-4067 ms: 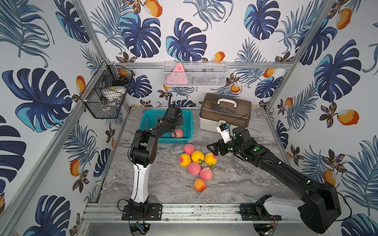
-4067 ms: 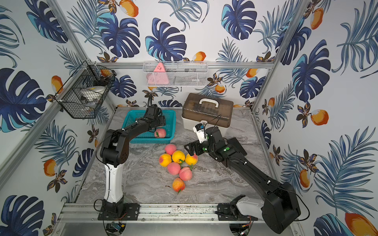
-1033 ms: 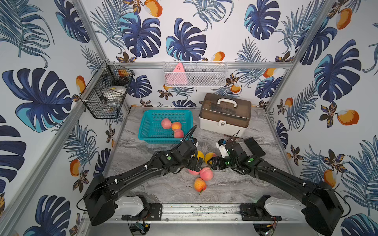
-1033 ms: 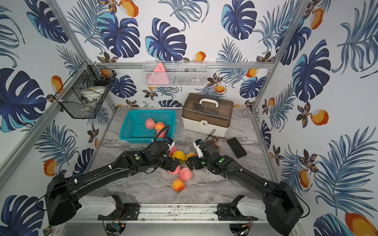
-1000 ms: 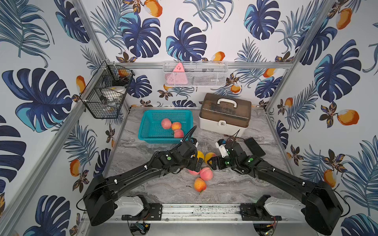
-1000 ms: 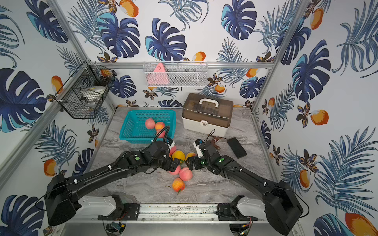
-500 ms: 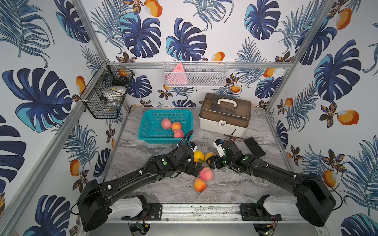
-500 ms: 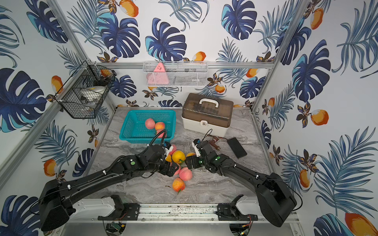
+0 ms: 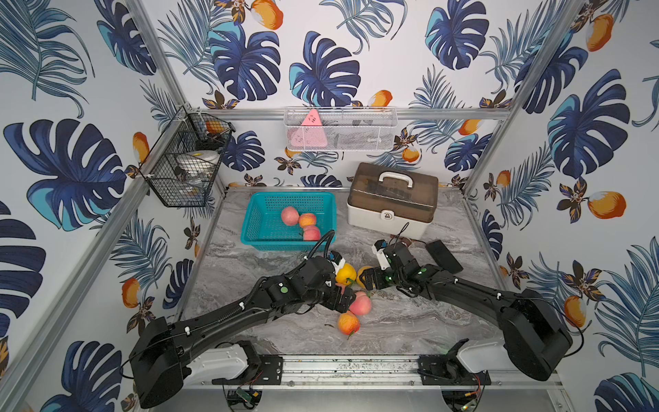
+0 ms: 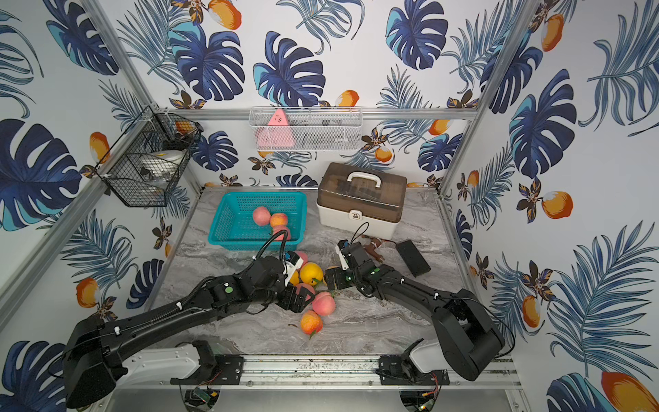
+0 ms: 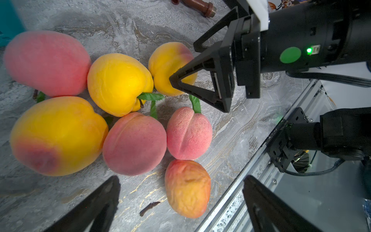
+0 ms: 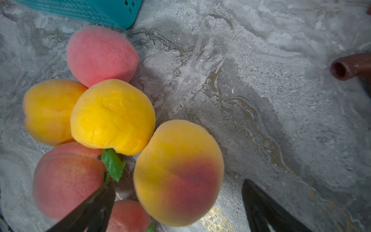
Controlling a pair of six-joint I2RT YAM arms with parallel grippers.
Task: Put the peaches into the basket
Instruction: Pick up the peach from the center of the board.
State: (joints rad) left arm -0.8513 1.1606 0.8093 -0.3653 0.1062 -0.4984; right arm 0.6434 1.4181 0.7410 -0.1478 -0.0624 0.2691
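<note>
The basket (image 9: 289, 194) sits at the back left of the table (image 9: 231, 278), just beside a box (image 9: 392, 203) with a handle. Its long axis runs side to side, parallel to the back wall, and its open mouth faces up. Three peaches (image 9: 290, 215) lie close together in its right half, in a short row from back to front.

The other peaches lie in a tight bunch at the middle of the table, in front of the basket and apart from it. Seven show in the left wrist view. A yellow peach (image 10: 311, 273) lies in the middle of the bunch with its leaf toward the front. A pink peach (image 9: 361, 303) points its leaf back toward the right gripper (image 9: 369, 280). A wrinkled orange peach (image 9: 348, 323) lies nearest the front rail (image 9: 356, 367). It is egg-shaped, its long axis running from the pink peach toward the rail, stem end frontward.

The left gripper (image 9: 343, 300) hangs low over the front of the bunch with its jaws wide apart, holding nothing. The right gripper reaches in from the right, its jaws also spread wide. In the right wrist view a blushed peach (image 12: 178, 172) lies between its fingers (image 12: 94, 206); whether they touch it I cannot tell. A brown tube (image 12: 350, 67) lies on the table behind that arm.
</note>
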